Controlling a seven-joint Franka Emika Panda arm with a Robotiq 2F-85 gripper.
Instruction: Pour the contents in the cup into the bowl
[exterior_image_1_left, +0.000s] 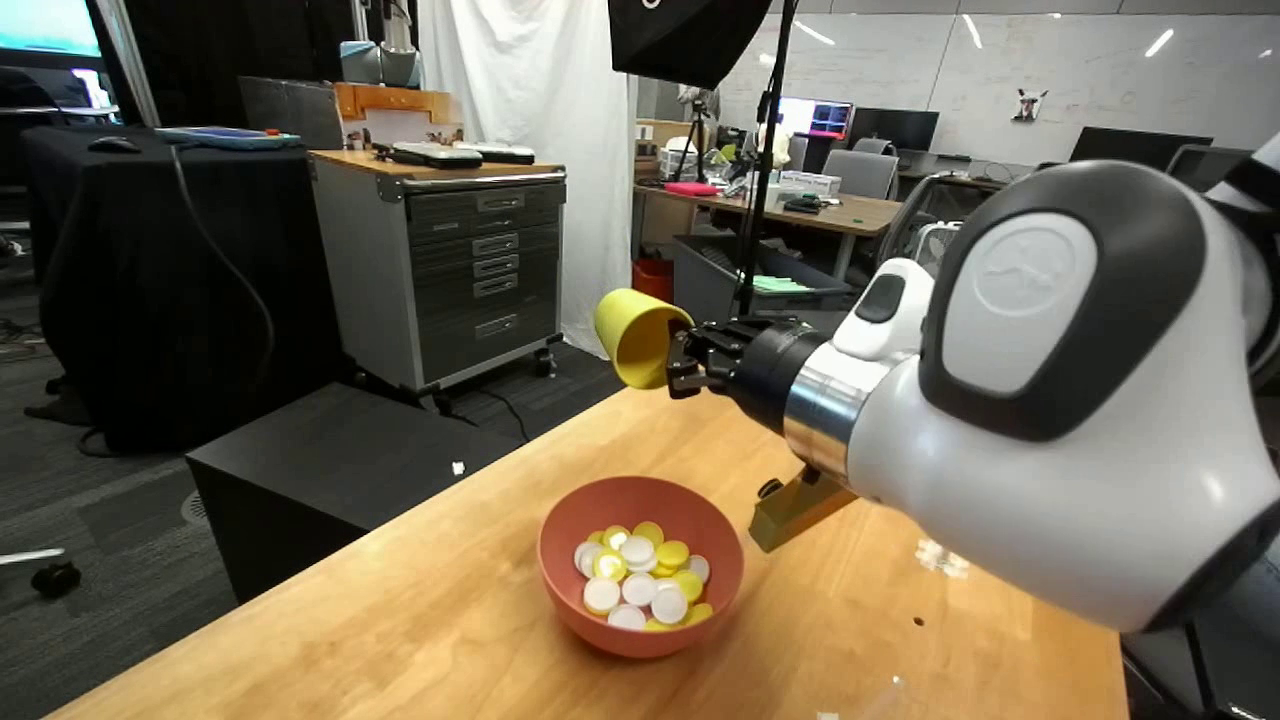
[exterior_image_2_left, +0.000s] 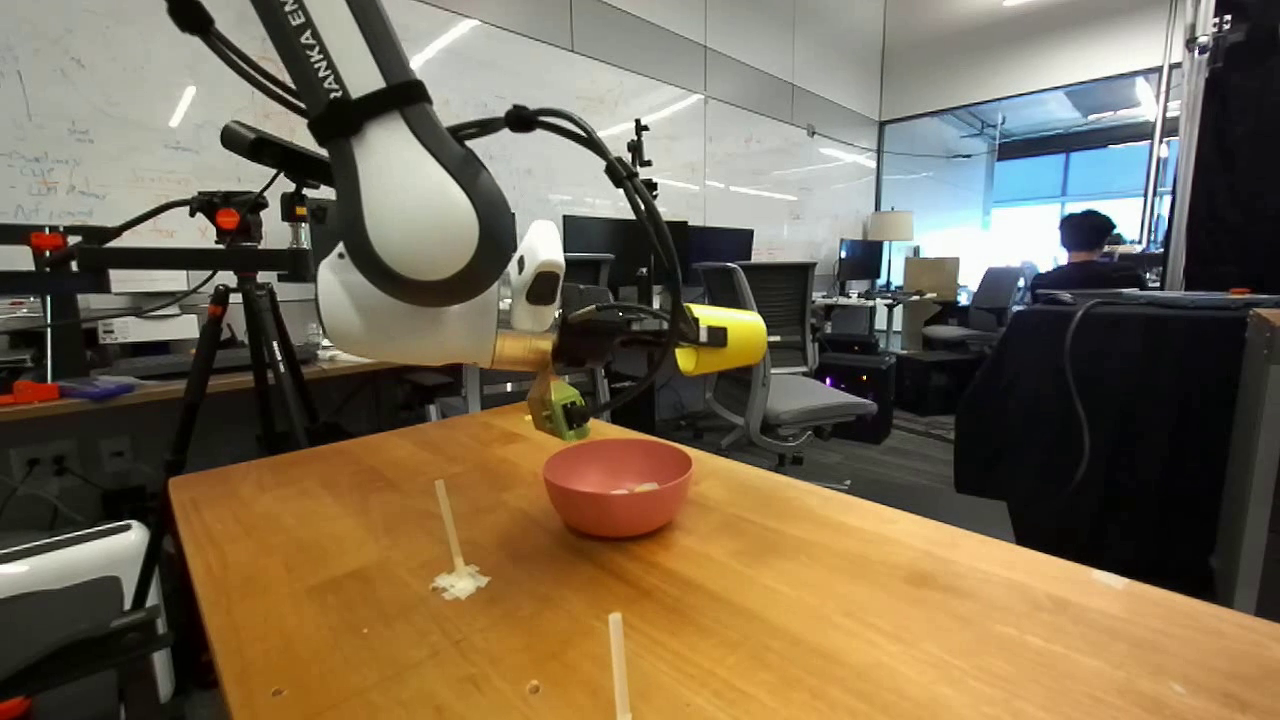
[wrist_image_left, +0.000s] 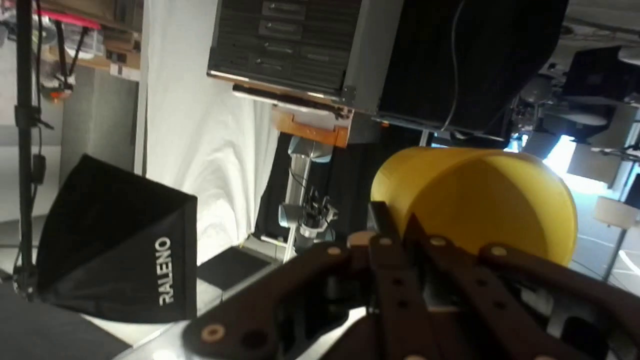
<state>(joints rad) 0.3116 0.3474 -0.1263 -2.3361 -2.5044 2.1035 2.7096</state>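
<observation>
The yellow cup (exterior_image_1_left: 630, 325) is held in the air, tipped onto its side with its mouth toward my arm. It also shows in an exterior view (exterior_image_2_left: 745, 340) and in the wrist view (wrist_image_left: 480, 200), where no pieces show in the visible part of its inside. My gripper (exterior_image_1_left: 682, 360) is shut on the cup's wall, one finger inside and one outside (wrist_image_left: 397, 220). The pink bowl (exterior_image_1_left: 640, 495) stands upright on the table, lower than the cup. White and yellow pieces (exterior_image_1_left: 640, 590) lie in the bowl; few show over its rim in an exterior view (exterior_image_2_left: 640, 488).
The bowl stands on a wooden table (exterior_image_1_left: 450, 600). A black box (exterior_image_1_left: 340, 450) is beside the table edge. Two thin pale sticks rise from the table, one from a taped patch (exterior_image_2_left: 450, 530) and one near the front (exterior_image_2_left: 619, 665). A softbox lamp (exterior_image_1_left: 690, 40) hangs in the background.
</observation>
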